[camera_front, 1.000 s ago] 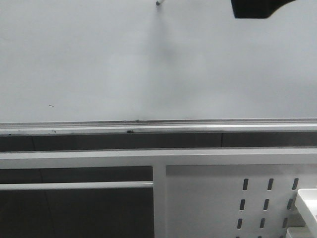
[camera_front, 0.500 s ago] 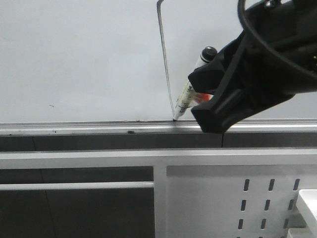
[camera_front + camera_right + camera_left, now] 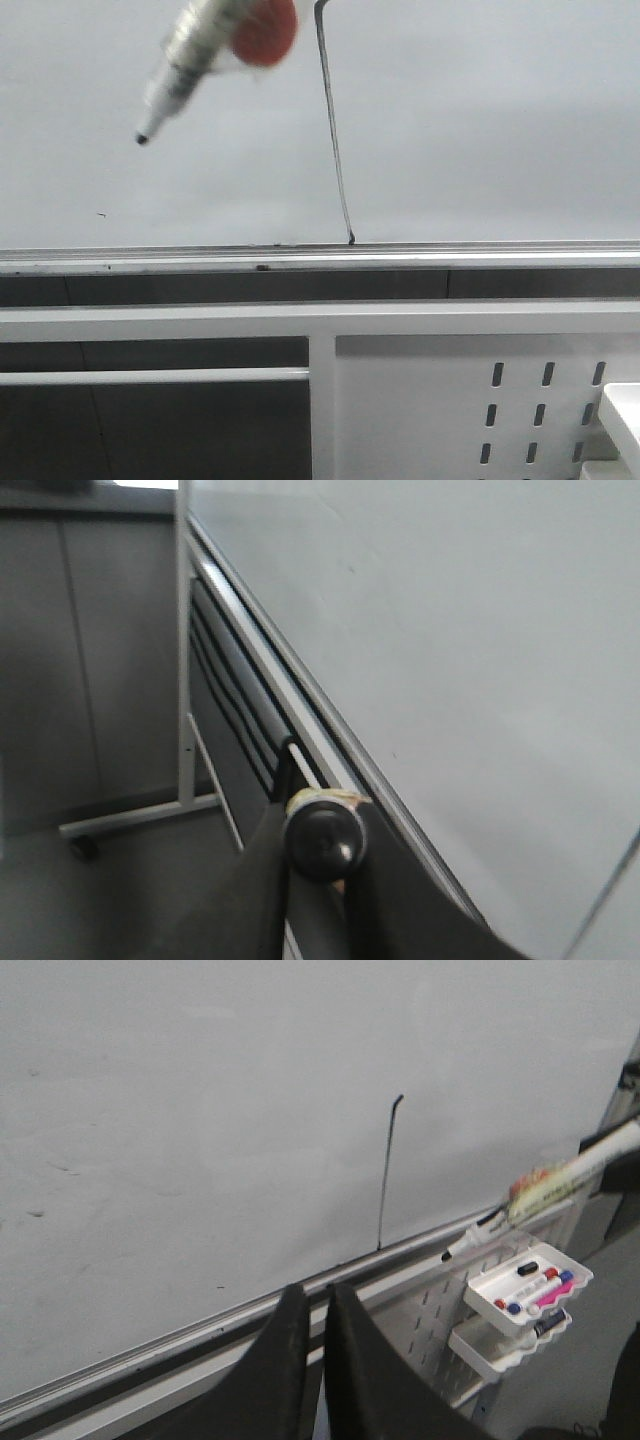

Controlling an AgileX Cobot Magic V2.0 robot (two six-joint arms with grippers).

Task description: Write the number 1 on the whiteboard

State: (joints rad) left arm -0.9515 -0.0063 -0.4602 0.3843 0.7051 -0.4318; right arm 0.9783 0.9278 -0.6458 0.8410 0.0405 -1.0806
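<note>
The whiteboard fills the upper front view. The number 1 is a thin black stroke from a small hook at the top edge down to the silver rail. A blurred marker hangs at the upper left, its tip off the board and left of the stroke. In the right wrist view my right gripper is shut on the marker's black end. My left gripper is shut and empty, below the board; that view shows the stroke and the marker.
A white perforated panel sits under the rail at the lower right. Two white trays, the upper with several markers, hang on it. The board stand's leg and caster rest on the grey floor.
The stroke was drawn from the top down to the rail. The marker then left the stroke's lower end and moved up and left. The right gripper's body has left the front view.
</note>
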